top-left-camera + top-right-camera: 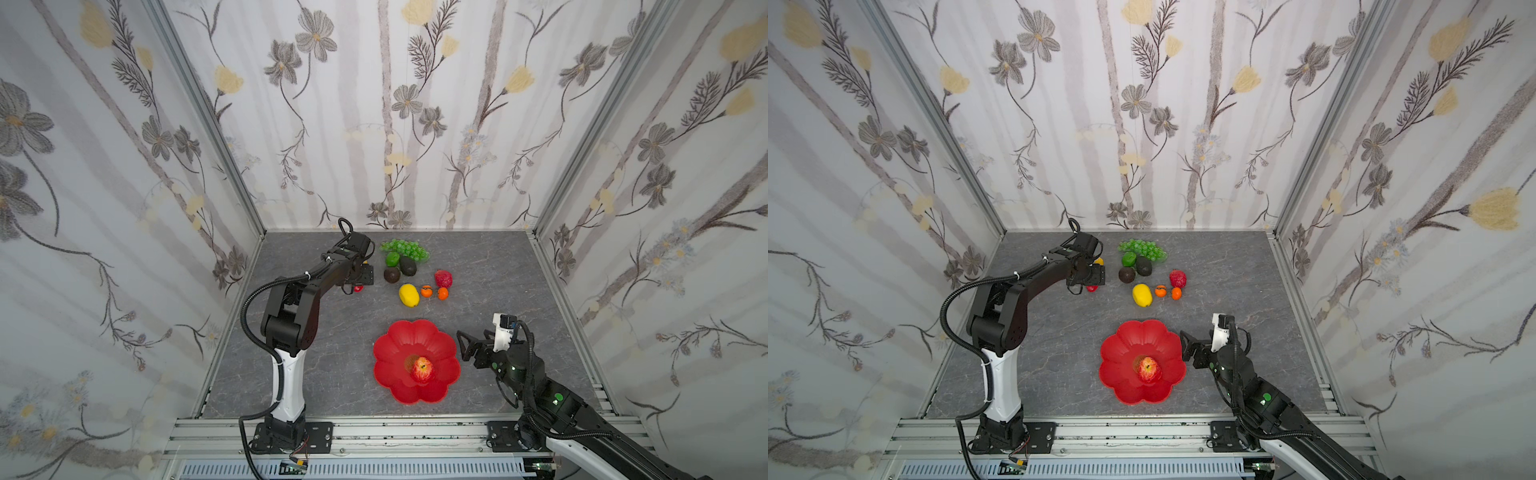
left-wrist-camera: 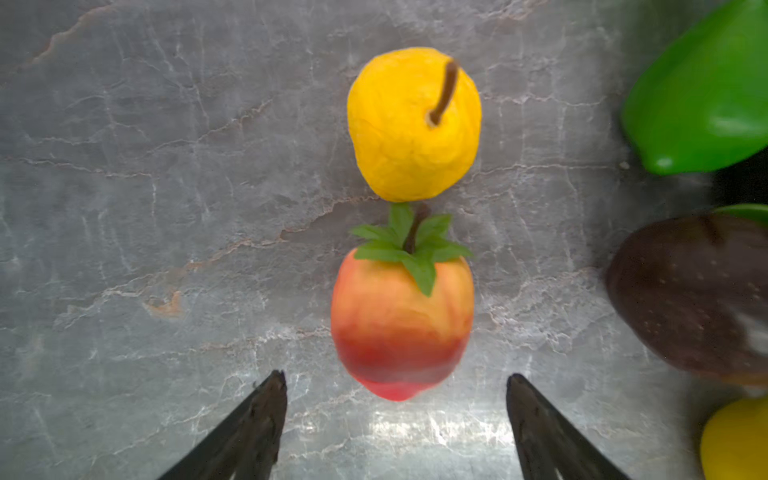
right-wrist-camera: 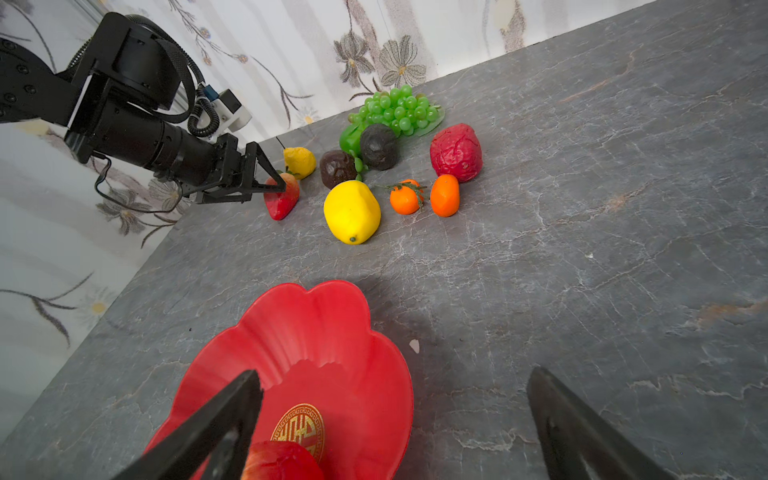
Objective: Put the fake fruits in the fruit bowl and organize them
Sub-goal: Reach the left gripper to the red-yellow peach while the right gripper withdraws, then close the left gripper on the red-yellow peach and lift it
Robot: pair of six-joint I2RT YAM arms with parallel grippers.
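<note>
The red scalloped fruit bowl point(image 1: 386, 361) point(image 1: 1113, 365) point(image 3: 291, 332) holds a red apple point(image 1: 422, 369) point(image 1: 1148, 369) at its centre. My left gripper point(image 2: 397, 379) point(image 3: 274, 183) is open at the back left, its fingers either side of the tip of a small strawberry point(image 2: 402, 324) point(image 3: 282, 199) without touching it. A yellow pear point(image 2: 413, 124) point(image 3: 299, 162) lies just beyond that strawberry. My right gripper point(image 3: 395, 374) point(image 1: 461, 338) point(image 1: 1183, 338) hangs open and holds nothing over the bowl's right rim.
Behind the bowl lie the grapes point(image 1: 404, 248), lime point(image 1: 392, 259), two avocados point(image 1: 408, 266) point(image 1: 392, 274), lemon point(image 1: 409, 295), two oranges point(image 1: 426, 291) point(image 1: 443, 294) and a large strawberry point(image 1: 443, 279). Patterned walls close the sides and back.
</note>
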